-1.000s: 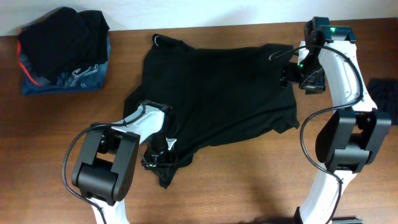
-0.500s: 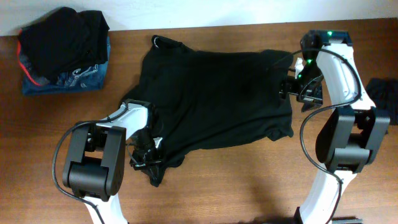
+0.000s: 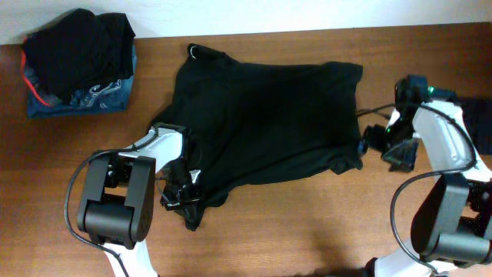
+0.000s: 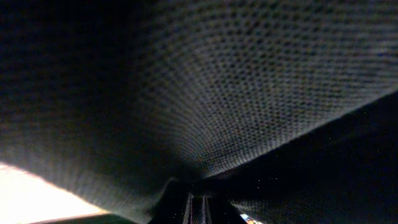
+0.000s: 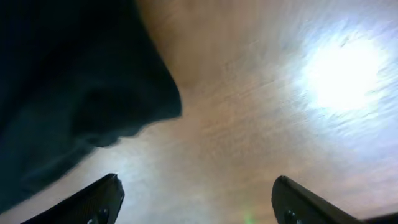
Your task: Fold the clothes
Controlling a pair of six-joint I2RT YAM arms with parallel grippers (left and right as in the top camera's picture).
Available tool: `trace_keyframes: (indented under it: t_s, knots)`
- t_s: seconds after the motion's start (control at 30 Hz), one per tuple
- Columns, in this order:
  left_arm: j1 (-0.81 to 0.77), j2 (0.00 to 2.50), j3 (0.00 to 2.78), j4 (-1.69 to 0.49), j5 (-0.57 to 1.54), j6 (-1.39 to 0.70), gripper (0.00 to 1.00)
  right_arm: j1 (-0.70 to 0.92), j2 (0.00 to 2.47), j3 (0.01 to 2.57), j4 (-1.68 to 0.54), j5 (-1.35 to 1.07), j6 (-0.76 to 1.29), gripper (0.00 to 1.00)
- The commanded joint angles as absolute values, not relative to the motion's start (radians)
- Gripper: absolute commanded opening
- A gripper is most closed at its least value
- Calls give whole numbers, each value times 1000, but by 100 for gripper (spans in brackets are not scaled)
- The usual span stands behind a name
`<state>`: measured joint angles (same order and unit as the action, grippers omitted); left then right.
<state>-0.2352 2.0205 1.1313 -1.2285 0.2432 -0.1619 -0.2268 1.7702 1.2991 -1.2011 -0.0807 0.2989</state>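
The black T-shirt (image 3: 261,115) lies spread and rumpled across the middle of the wooden table (image 3: 307,231), collar at the far left. My left gripper (image 3: 183,196) sits at the shirt's lower left corner, shut on the black fabric; in the left wrist view the cloth (image 4: 236,74) fills the frame and drapes over the closed fingers (image 4: 198,208). My right gripper (image 3: 375,142) is open and empty just right of the shirt's right edge. In the right wrist view its fingers (image 5: 196,202) are wide apart over bare wood, with the shirt's edge (image 5: 68,81) at the left.
A pile of dark clothes on blue patterned fabric (image 3: 77,61) sits at the far left corner. Another dark item (image 3: 477,115) lies at the right edge. A pale wall runs along the table's far edge.
My right gripper has moved down and to the right, off the cloth. The shirt's right side has slid slightly left and nearer. The left gripper has barely moved.
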Motion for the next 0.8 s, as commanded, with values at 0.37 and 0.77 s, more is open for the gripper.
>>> trace_keyframes:
  t_s: [0.37,0.77]
  knots:
    - [-220,2065,1113,-1159,115,-186,8,-278,1760,1016,-719,-378,107,83]
    - [-220,2065,1113,-1161,115,-186,8,-289,1760,954,-661,-535,30,83]
